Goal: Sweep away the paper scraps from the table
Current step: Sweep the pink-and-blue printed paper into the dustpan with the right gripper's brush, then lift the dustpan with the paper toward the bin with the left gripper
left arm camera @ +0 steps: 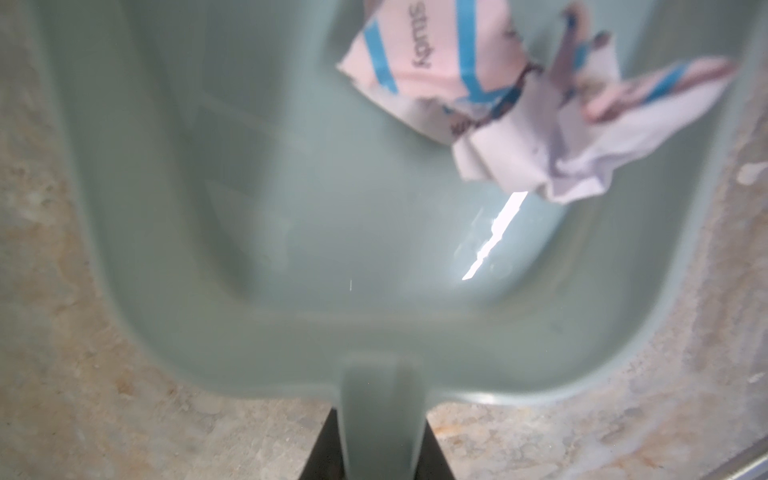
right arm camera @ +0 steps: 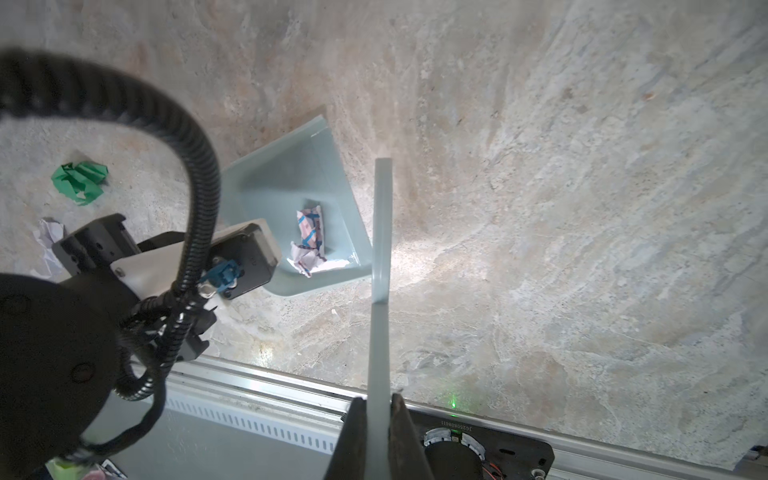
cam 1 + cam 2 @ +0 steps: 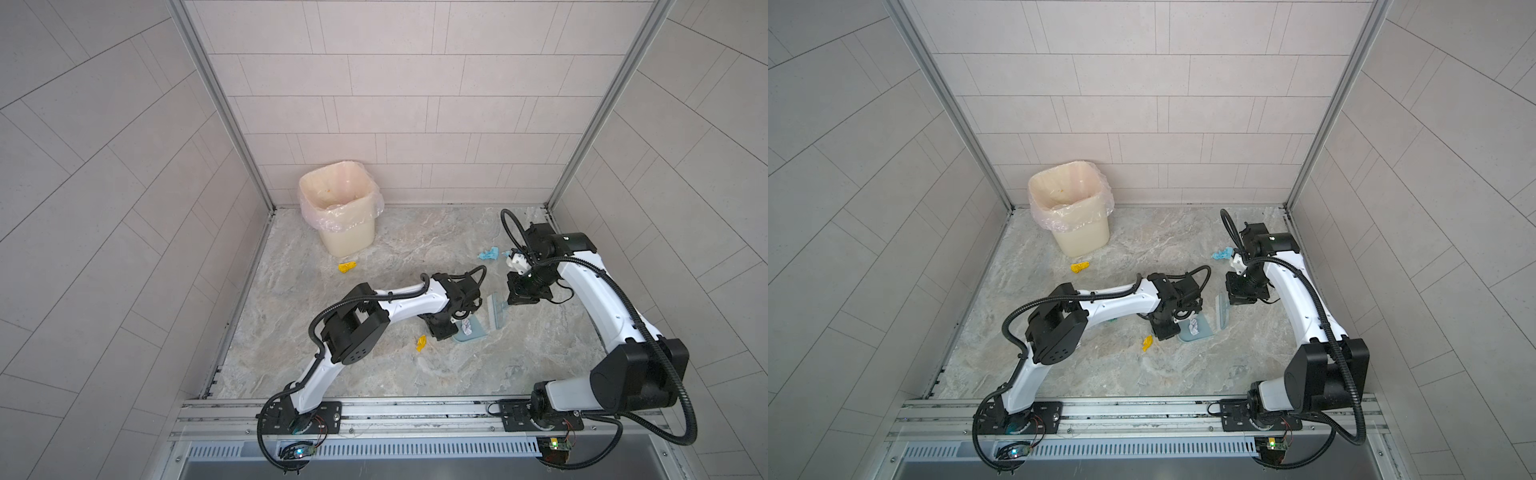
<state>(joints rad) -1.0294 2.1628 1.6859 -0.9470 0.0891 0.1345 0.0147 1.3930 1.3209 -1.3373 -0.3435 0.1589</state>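
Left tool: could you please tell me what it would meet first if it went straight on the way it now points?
Probably the printed paper scrap: the left tool, shut on the dustpan handle, points into the pan towards it, though the gap is unclear.

Bent left arm reaching inward, left gripper (image 1: 384, 440) low, jaws clamped, right arm arched over, right gripper (image 2: 379, 405) apparently pinched shut.

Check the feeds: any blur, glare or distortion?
Left wrist: dustpan soft, out of focus, white glare streak near the printed scrap. Right wrist: table sharp, black cable blurred up close. Both top views: evenly lit, walls bowed by the wide lens.
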